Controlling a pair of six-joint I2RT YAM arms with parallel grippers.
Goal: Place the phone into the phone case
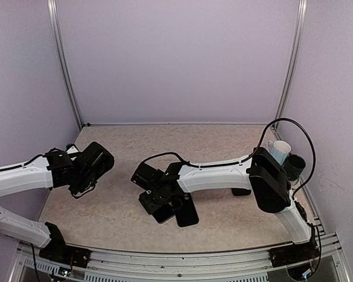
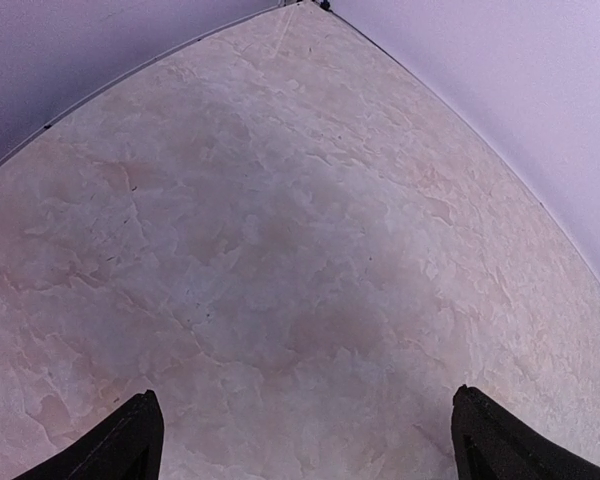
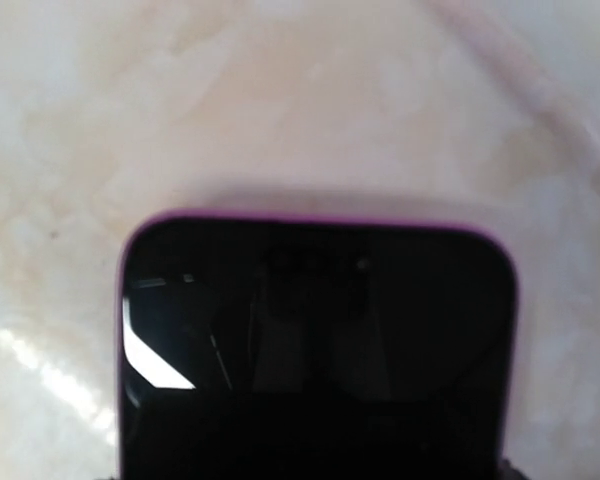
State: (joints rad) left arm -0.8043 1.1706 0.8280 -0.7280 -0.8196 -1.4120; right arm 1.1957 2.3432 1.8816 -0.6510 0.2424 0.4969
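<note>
A phone (image 3: 315,350) with a black screen and a thin purple rim fills the lower part of the right wrist view, over the table. My right gripper (image 1: 155,200) holds it by its sides, low over the table in the middle front. In the top view the phone (image 1: 163,213) pokes out below the gripper, and a dark flat phone case (image 1: 186,211) lies right beside it. My left gripper (image 2: 305,440) is open and empty over bare table at the left (image 1: 85,173). The right fingertips are hidden behind the phone.
A white mug (image 1: 279,151) and a black cup (image 1: 295,165) stand at the right edge of the table, behind the right arm. Lilac walls close in the table at the back and both sides.
</note>
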